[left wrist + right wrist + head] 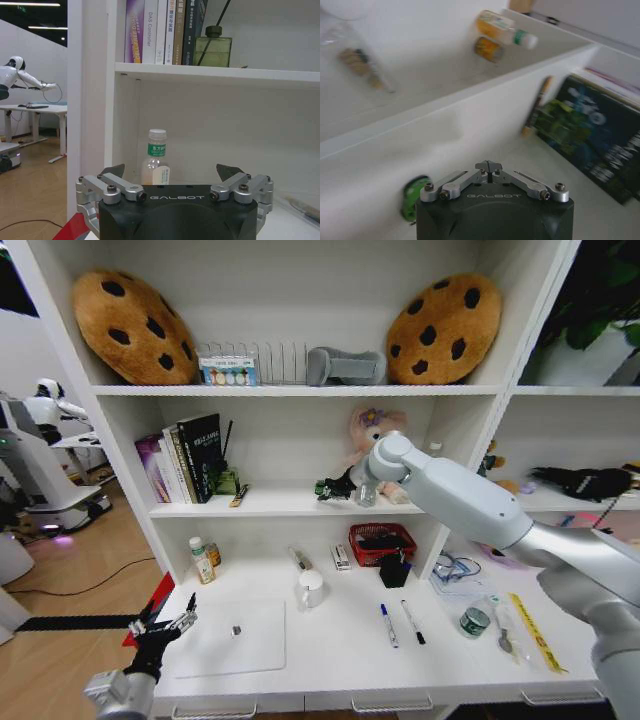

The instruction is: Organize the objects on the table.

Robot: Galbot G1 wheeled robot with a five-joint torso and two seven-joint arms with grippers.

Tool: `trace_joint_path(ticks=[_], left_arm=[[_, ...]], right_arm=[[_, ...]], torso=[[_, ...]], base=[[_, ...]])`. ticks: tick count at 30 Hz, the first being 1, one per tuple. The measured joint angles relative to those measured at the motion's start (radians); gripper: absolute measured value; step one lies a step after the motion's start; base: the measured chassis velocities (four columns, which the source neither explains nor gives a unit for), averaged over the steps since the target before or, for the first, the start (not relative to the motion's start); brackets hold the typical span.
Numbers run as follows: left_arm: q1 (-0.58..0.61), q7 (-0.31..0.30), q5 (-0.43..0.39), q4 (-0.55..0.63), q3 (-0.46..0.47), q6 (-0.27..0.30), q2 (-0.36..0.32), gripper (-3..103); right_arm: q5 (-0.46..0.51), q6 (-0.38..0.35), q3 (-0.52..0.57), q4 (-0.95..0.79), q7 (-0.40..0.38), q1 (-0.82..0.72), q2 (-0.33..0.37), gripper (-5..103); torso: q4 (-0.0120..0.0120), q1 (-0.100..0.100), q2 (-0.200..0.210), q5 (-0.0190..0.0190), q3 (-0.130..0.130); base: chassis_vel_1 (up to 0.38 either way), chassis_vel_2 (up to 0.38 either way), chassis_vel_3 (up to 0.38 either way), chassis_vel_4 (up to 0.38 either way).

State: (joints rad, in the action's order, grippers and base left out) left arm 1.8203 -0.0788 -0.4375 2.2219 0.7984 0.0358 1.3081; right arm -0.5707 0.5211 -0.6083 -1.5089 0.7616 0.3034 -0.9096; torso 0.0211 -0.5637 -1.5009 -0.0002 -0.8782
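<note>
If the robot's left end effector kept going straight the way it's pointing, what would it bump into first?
Most likely the small clear plastic bottle with a white cap and green label, standing right between the open left end effector's fingertips in its wrist view. Depth is unclear, so how far off it stands cannot be told.

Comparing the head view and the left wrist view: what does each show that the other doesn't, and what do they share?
Head view: the silver laptop, two marker pens and the green-lidded jar on the table, plus the right gripper up at the middle shelf. Left wrist view: ceiling light strips. Both: the open left gripper, the clear bottle and the row of books.
</note>
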Motion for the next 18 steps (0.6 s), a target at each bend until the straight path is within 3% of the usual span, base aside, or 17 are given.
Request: trace_joint_path(ticks=[1,2,3,4,5,6,7,8,10,11,12,13,15,17,18], left_arm=[[0.006,0.000,0.002,0.000,0.000,0.001,-0.002,100],[0.006,0.000,0.002,0.000,0.000,0.001,-0.002,100],[0.011,0.000,0.002,0.000,0.002,0.001,-0.008,100],[0.013,0.000,0.002,-0.001,0.005,0.002,-0.016,100],[0.013,0.000,0.000,-0.002,0.007,0.002,-0.023,100],[0.013,0.000,0.000,-0.002,0.007,0.002,-0.023,100],[0.015,-0.002,-0.005,-0.003,0.012,0.004,-0.038,100],[0.015,-0.002,-0.005,-0.003,0.012,0.004,-0.038,100],[0.019,-0.009,-0.014,-0.005,0.019,0.012,-0.065,100],[0.019,-0.009,-0.014,-0.005,0.019,0.012,-0.065,100],[0.021,-0.012,-0.017,-0.008,0.020,0.014,-0.077,100],[0.021,-0.012,-0.017,-0.008,0.020,0.014,-0.077,100],[0.024,-0.016,-0.018,-0.012,0.020,0.017,-0.090,100],[0.026,-0.017,-0.018,-0.013,0.020,0.017,-0.092,100],[0.032,-0.017,-0.017,-0.016,0.021,0.017,-0.093,100]], right_arm=[[0.054,-0.067,0.013,-0.019,-0.134,-0.012,0.022,2],[0.054,-0.067,0.013,-0.019,-0.134,-0.012,0.022,2],[0.132,-0.141,0.035,-0.040,-0.283,-0.037,0.044,8],[0.200,-0.190,0.056,-0.054,-0.368,-0.059,0.061,13],[0.261,-0.229,0.070,-0.066,-0.430,-0.078,0.075,18],[0.261,-0.229,0.070,-0.066,-0.430,-0.078,0.075,18],[0.438,-0.314,0.093,-0.103,-0.540,-0.120,0.113,24],[0.438,-0.314,0.093,-0.103,-0.540,-0.120,0.113,24],[0.775,-0.442,0.131,-0.224,-0.669,-0.203,0.224,34],[0.775,-0.442,0.131,-0.224,-0.669,-0.203,0.224,34],[0.944,-0.500,0.163,-0.303,-0.708,-0.262,0.293,40],[0.944,-0.500,0.163,-0.303,-0.708,-0.262,0.293,40],[1.223,-0.543,0.215,-0.467,-0.771,-0.382,0.424,51],[1.273,-0.548,0.230,-0.532,-0.795,-0.422,0.465,56],[1.330,-0.555,0.257,-0.631,-0.824,-0.491,0.522,61]], torso=[[-0.0001,0.000,0.000,0.0000,0.000],[-0.0001,0.000,0.000,0.0000,0.000],[0.0002,0.000,0.000,0.0001,0.000],[0.0001,0.000,0.000,0.0002,0.000],[0.0001,0.000,0.000,0.0001,0.000],[0.0001,0.000,0.000,0.0001,0.000],[0.0001,0.000,0.000,0.0004,0.000],[0.0001,0.000,0.000,0.0004,0.000],[0.0001,0.000,0.000,0.0004,0.000],[0.0001,0.000,0.000,0.0004,0.000],[0.0005,0.000,0.000,0.0004,0.000],[0.0005,0.000,0.000,0.0004,0.000],[0.0013,0.000,0.000,0.0011,0.000],[0.0008,0.000,0.000,0.0008,0.000],[0.0007,0.000,0.000,0.0001,0.000]], base=[[0.000,0.000,0.000,0.000],[0.000,0.000,0.000,0.000],[0.000,0.000,0.000,0.000],[0.000,0.000,0.000,0.000],[0.000,0.000,0.000,0.000],[0.000,0.000,0.000,0.000],[0.000,0.000,0.000,0.000],[0.000,0.000,0.000,0.000],[0.000,0.000,0.000,0.000],[0.000,0.000,0.000,0.000],[0.000,0.000,0.000,0.000],[0.000,0.000,0.000,0.000],[0.000,0.000,0.000,0.000],[0.000,0.000,0.000,0.000],[0.000,0.000,0.000,0.000]])
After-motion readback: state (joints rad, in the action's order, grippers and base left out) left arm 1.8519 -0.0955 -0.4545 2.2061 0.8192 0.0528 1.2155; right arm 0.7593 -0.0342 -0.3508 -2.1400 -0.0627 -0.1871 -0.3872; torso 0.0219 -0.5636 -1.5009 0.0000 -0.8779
